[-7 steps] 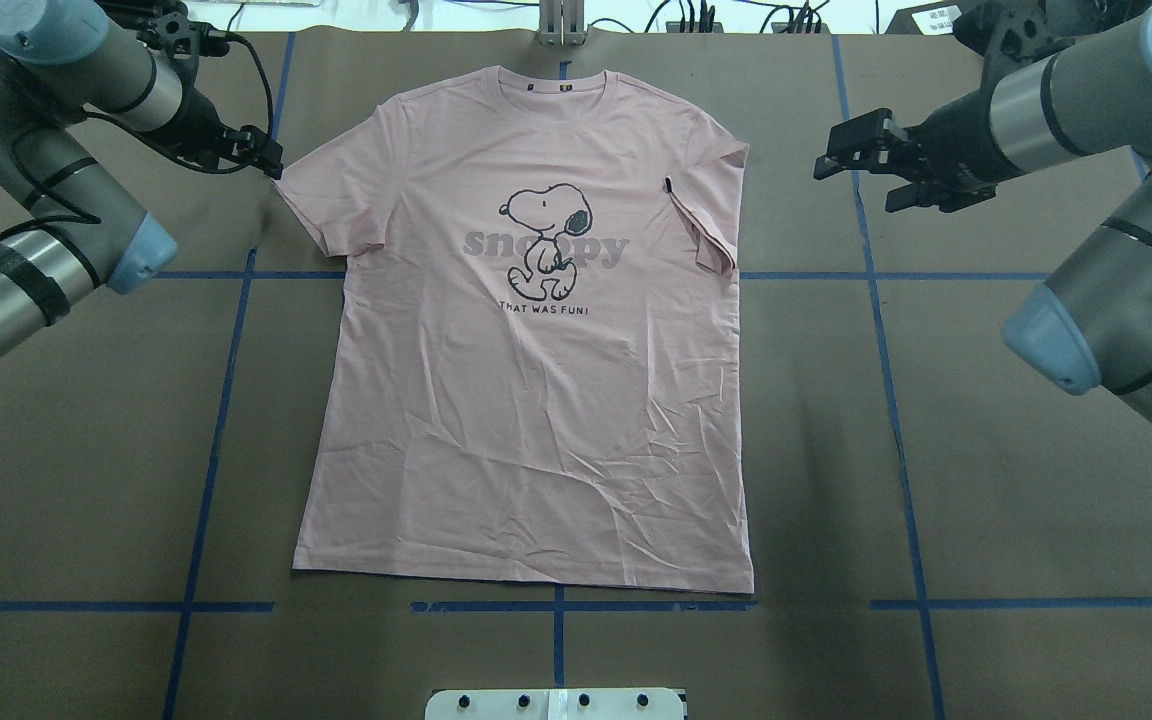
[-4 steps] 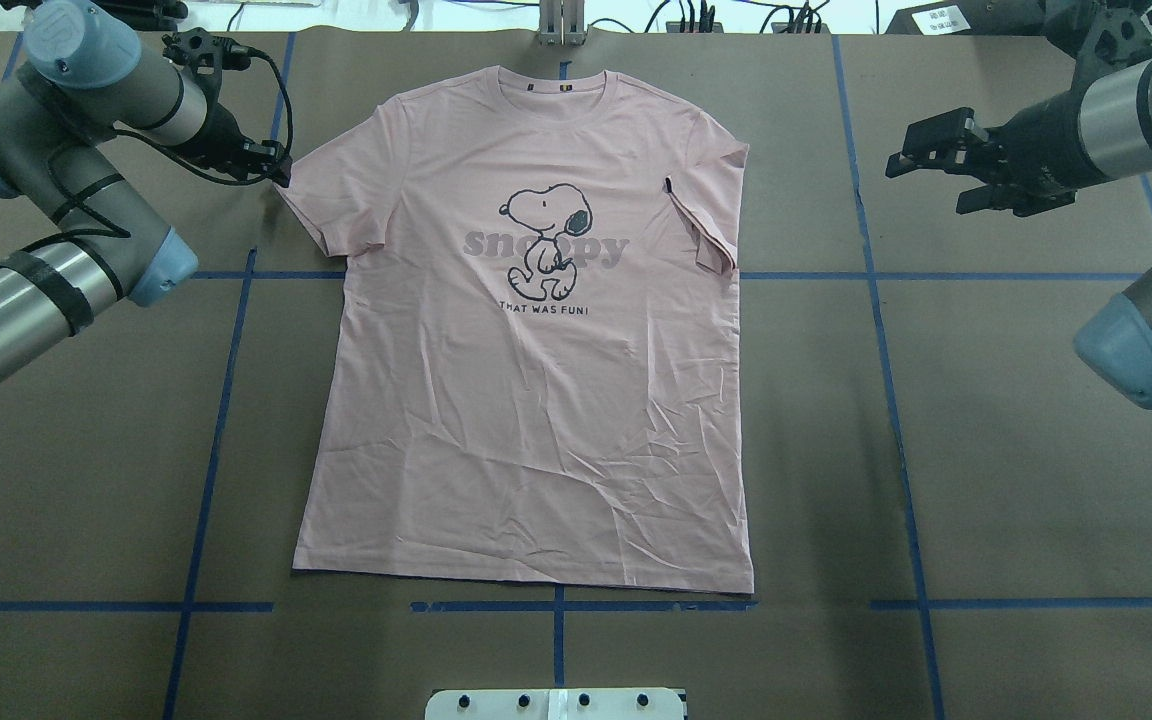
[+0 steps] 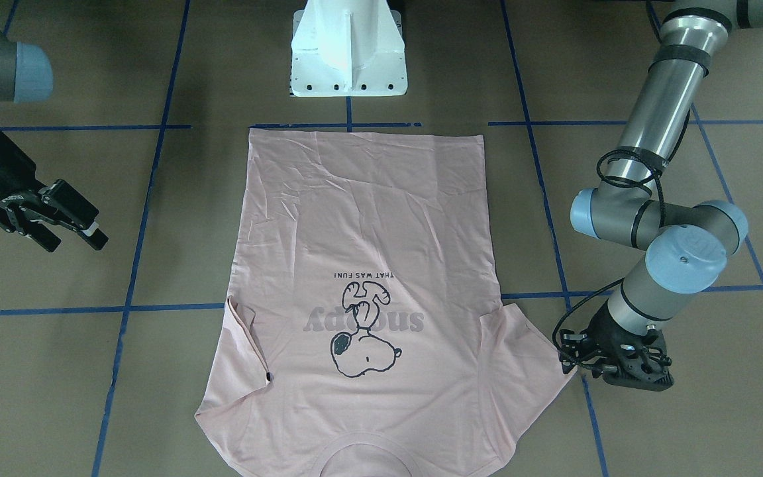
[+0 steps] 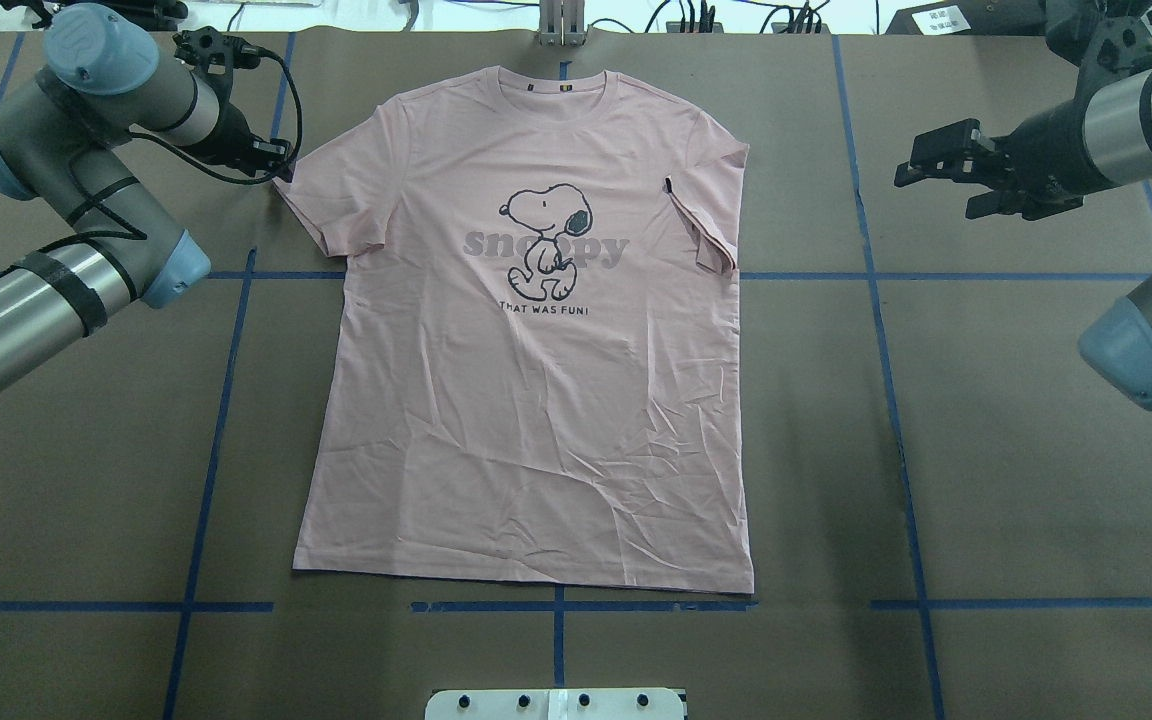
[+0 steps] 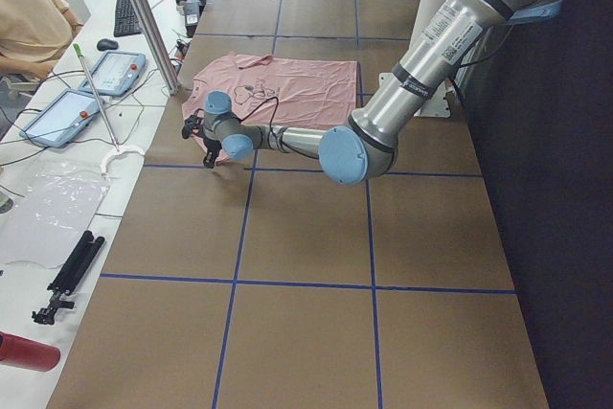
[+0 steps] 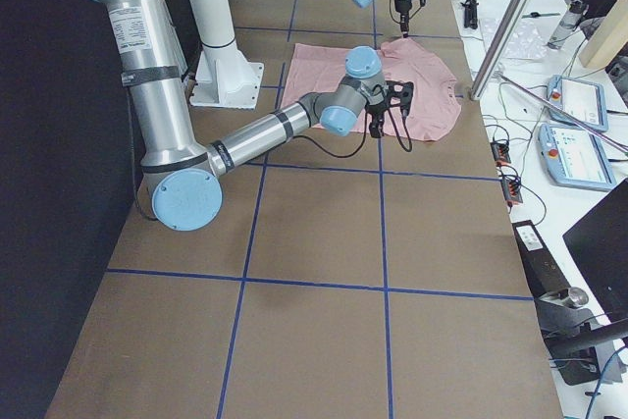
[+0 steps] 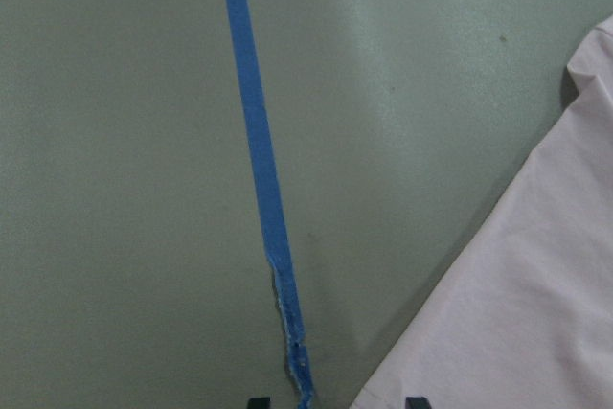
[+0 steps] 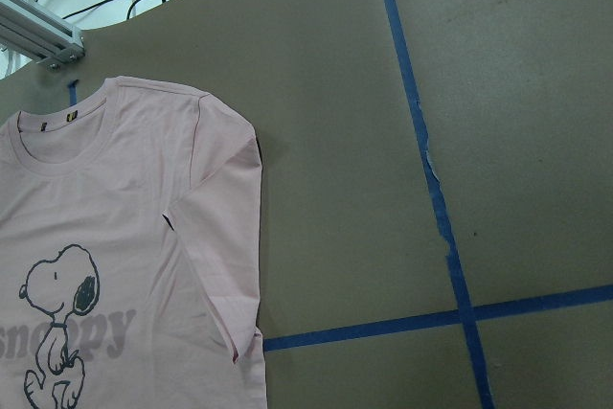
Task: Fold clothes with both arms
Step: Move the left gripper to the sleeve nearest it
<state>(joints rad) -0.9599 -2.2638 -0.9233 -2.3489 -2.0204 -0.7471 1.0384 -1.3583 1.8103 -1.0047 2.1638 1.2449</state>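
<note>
The pale pink T-shirt (image 4: 536, 420) lies flat and print up on the brown table, collar at the far edge. Its sleeve (image 4: 711, 215) on my right side is folded in over the body. The other sleeve (image 4: 321, 195) is spread out. My left gripper (image 4: 274, 165) hangs low at that sleeve's tip. In the left wrist view its fingertips (image 7: 414, 401) stand apart, open, with the sleeve's edge (image 7: 536, 284) reaching between them. My right gripper (image 4: 936, 180) hovers open and empty over bare table, well to the right of the shirt (image 8: 115, 189).
Blue tape lines (image 4: 891, 400) grid the brown table. The white pedestal base (image 3: 347, 53) stands at the near edge by the shirt's hem. An aluminium post (image 4: 561, 25) rises beyond the collar. A person (image 5: 29, 16) sits at a side bench with tablets (image 5: 67, 112).
My right gripper has drawn back to the right, away from the folded sleeve. The left arm's elbow has swung inward while its gripper stayed at the sleeve tip.
</note>
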